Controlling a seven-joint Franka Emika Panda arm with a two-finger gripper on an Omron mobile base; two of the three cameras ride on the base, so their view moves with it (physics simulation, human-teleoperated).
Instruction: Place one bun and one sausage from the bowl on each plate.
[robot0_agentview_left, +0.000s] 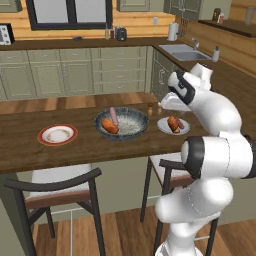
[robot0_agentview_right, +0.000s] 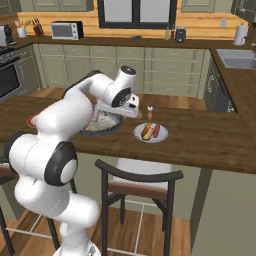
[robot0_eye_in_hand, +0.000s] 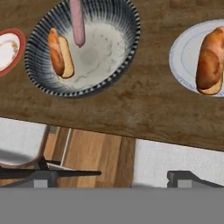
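Hand view, tool (robot0_eye_in_hand: 111, 181) wide open, empty, over counter edge (robot0_eye_in_hand: 109, 131), bare wood between bowl (robot0_eye_in_hand: 127, 52) and white plate (robot0_eye_in_hand: 179, 57).

bowl (robot0_agentview_left: 121, 122) between 2 plates (robot0_agentview_left: 57, 134); bun (robot0_agentview_left: 109, 125) in bowl.

- The white arm rises from its base, bends at a dark elbow joint and reaches forward with the wrist turned down.
- The gripper (robot0_eye_in_hand: 112, 177) points downward, its 2 dark fingertips (robot0_eye_in_hand: 43, 177) set wide apart at the bottom of the hand view.
- Nothing sits between the jaws.
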